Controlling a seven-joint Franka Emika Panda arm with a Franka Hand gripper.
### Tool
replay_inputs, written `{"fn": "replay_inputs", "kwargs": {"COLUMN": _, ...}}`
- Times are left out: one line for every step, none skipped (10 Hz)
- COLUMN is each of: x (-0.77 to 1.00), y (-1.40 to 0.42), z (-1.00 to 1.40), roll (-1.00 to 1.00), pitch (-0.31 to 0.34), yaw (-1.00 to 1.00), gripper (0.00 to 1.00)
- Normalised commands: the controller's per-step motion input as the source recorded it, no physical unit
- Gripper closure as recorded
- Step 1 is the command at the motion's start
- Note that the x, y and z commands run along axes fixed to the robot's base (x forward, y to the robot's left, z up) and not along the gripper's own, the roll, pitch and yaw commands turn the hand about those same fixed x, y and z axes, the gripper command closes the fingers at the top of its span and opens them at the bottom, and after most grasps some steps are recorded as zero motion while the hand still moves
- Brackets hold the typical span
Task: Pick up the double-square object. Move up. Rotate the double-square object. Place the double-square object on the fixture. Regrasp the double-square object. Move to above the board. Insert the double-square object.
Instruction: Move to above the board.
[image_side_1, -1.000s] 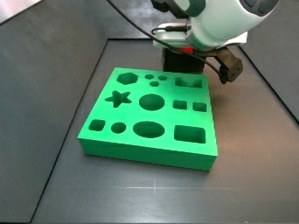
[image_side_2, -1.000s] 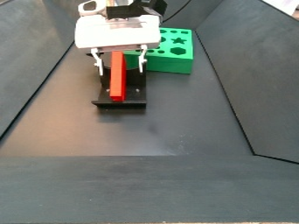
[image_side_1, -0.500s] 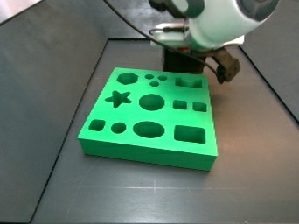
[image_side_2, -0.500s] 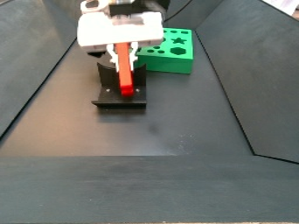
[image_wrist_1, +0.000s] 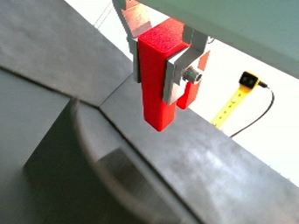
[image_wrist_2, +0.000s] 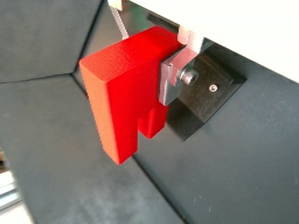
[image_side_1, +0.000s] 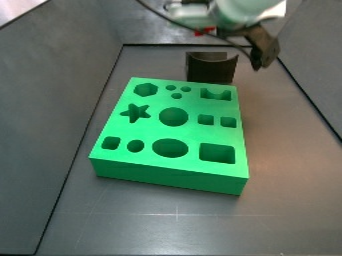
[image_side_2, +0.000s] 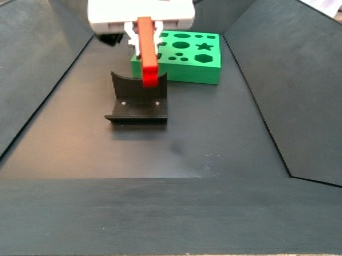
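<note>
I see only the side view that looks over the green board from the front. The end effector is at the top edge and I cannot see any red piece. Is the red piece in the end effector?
Observer: Yes. In both wrist views the double-square object sits between the silver fingers of the end effector.
Operator: Is it clear of the fixture?
Observer: Yes. In a side view the double-square object hangs tilted above the fixture, apart from it.
Operator: Is it already over the board?
Observer: Not yet. In that side view the board lies beside the end effector, not under it.
</note>
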Motion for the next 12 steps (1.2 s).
{"fn": "replay_inputs", "kwargs": {"x": -0.18, "y": -0.01, "z": 1.0, "roll": -0.04, "pitch": -0.122, "yaw": -0.06, "gripper": 1.0}}
{"fn": "replay_inputs", "kwargs": {"x": -0.17, "y": 0.0, "z": 1.0, "roll": -0.06, "pitch": -0.103, "yaw": -0.08, "gripper": 1.0}}
{"fn": "replay_inputs", "kwargs": {"x": -0.17, "y": 0.0, "z": 1.0, "roll": -0.08, "pitch": -0.082, "yaw": -0.1, "gripper": 1.0}}
{"fn": "replay_inputs", "kwargs": {"x": -0.17, "y": 0.0, "z": 1.0, "roll": -0.1, "pitch": -0.051, "yaw": -0.12, "gripper": 1.0}}
{"fn": "replay_inputs", "kwargs": {"x": -0.16, "y": 0.01, "z": 1.0, "roll": -0.1, "pitch": -0.032, "yaw": -0.12, "gripper": 1.0}}
{"fn": "replay_inputs", "kwargs": {"x": -0.16, "y": 0.01, "z": 1.0, "roll": -0.11, "pitch": -0.022, "yaw": -0.11, "gripper": 1.0}}
{"fn": "replay_inputs", "kwargs": {"x": -0.16, "y": 0.02, "z": 1.0, "roll": -0.12, "pitch": 0.003, "yaw": -0.1, "gripper": 1.0}}
{"fn": "replay_inputs", "kwargs": {"x": -0.15, "y": 0.02, "z": 1.0, "roll": -0.12, "pitch": 0.016, "yaw": -0.08, "gripper": 1.0}}
{"fn": "replay_inputs", "kwargs": {"x": -0.13, "y": 0.02, "z": 0.87, "roll": -0.12, "pitch": 0.026, "yaw": -0.07, "gripper": 1.0}}
{"fn": "replay_inputs", "kwargs": {"x": -0.09, "y": 0.02, "z": 0.63, "roll": -0.11, "pitch": 0.033, "yaw": -0.05, "gripper": 1.0}}
{"fn": "replay_inputs", "kwargs": {"x": -0.07, "y": 0.01, "z": 0.45, "roll": -0.11, "pitch": 0.041, "yaw": -0.04, "gripper": 1.0}}
{"fn": "replay_inputs", "kwargs": {"x": -0.05, "y": 0.01, "z": 0.21, "roll": -0.09, "pitch": 0.051, "yaw": -0.02, "gripper": 1.0}}
